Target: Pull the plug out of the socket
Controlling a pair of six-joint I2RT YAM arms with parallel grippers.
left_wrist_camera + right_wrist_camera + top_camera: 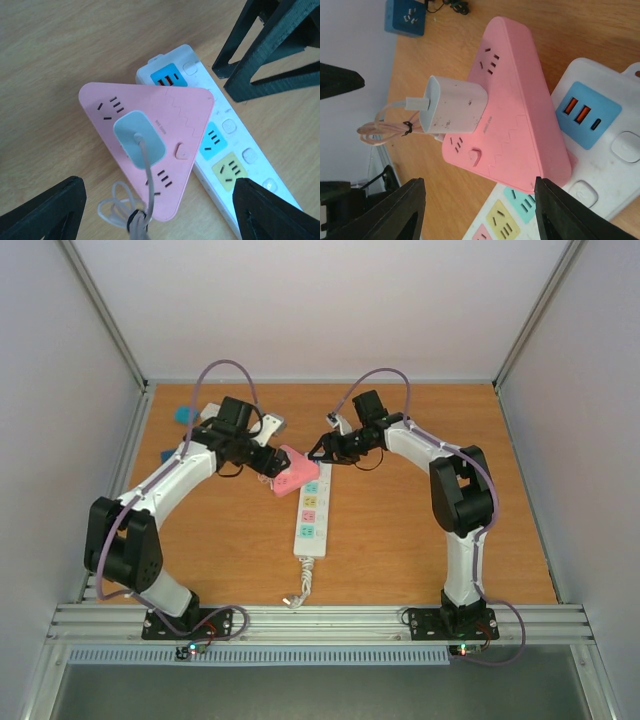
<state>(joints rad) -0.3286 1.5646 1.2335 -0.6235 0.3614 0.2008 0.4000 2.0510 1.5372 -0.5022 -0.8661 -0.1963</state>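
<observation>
The socket, a long white power strip with pastel outlet faces, lies in the middle of the table, its cord toward the near edge. A pink triangular plug adapter sits on the strip's far end; a white charger with a bundled cable is plugged into its top. My left gripper is open, and its fingers hover above the adapter from the left. My right gripper is open on the adapter's right side, above the strip. Neither gripper visibly touches anything.
Two blue adapters lie at the far left near the wall. A white object lies behind my left wrist. The coiled charger cable hangs off the adapter's left side. Walls enclose the table on three sides.
</observation>
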